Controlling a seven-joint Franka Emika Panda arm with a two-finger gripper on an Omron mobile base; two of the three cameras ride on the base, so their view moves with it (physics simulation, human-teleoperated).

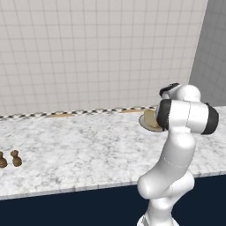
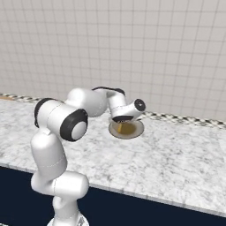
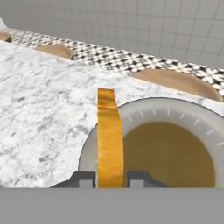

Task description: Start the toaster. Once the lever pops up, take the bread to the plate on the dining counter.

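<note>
Pale tiled wall behind, checkered trim strip along its foot, marbled dining counter [image 1: 79,150] as tabletop with plain navy front below. Left base view: white arm reaching over the tabletop, elbow blocking most of the plate [image 1: 147,120], which sits near the back edge by the trim; two small brown pieces [image 1: 9,159] standing at far left of the tabletop, well apart from the plate. Right base view: arm bent forward, wrist directly above the plate [image 2: 132,129]; tool itself hidden under the wrist here, jaw state not readable from this side. Hand view: tool [image 3: 112,178] closed on the bread [image 3: 109,140], both fingertips [image 3: 85,178] pressed against the slice's flat faces; slice held edge-on, upright in this view, crust edge toward the camera, positioned over the left rim of the plate [image 3: 175,111]. Contact between slice and plate not determinable. Tan-brown plate centre visible right of the slice. Brown rounded shapes [image 3: 177,82] beyond the plate against the trim.
</note>
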